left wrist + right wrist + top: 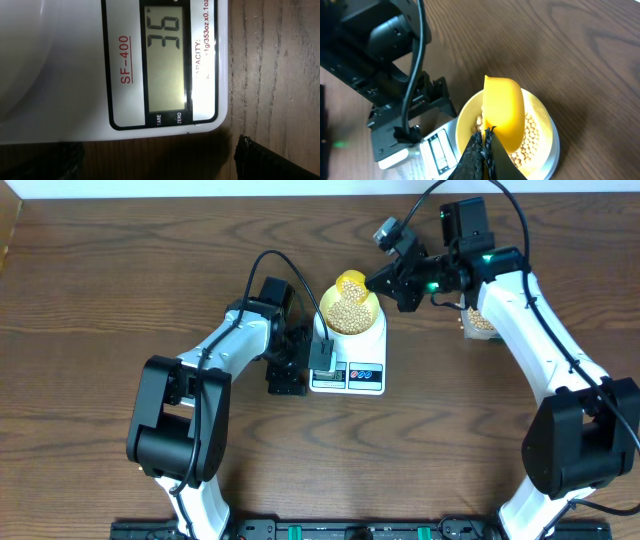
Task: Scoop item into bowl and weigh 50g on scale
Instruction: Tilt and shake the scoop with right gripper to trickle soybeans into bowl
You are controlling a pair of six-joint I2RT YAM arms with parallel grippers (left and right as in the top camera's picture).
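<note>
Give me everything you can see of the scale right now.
The scale is a white, plastic-looking rectangle lying flat on the wooden table. A black-bordered panel at one end carries red SF-400 lettering, a grey display reading 36, and coloured buttons. The pale yellow bowl of beans sits on its platform.

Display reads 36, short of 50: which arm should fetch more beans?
Right, likely. The right gripper is shut on the yellow plastic scoop over the pale yellow round bowl, with more tan beans beside that arm. The left gripper hangs open at the white rectangular scale.
</note>
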